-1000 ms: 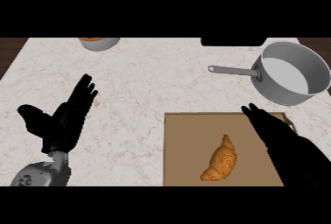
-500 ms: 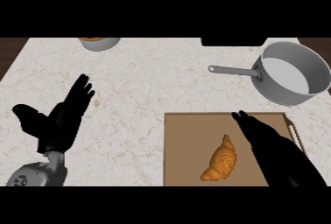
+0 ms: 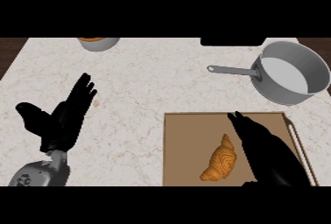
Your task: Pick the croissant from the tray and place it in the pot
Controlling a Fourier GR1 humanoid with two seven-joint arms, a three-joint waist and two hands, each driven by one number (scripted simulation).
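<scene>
Since a moment ago, the right hand [image 3: 268,151] has slid leftward over the tray [image 3: 184,148], fingers straight, just beside the croissant [image 3: 220,159]. It should lower and curl round the pastry's middle before lifting toward the pot [image 3: 294,72]. Left hand [image 3: 65,118] hovers open above the counter [image 3: 149,83].

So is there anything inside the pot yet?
No, the pot looks empty: only its bare pale inside shows. The croissant lies on the tray, beside the right robot hand.
</scene>
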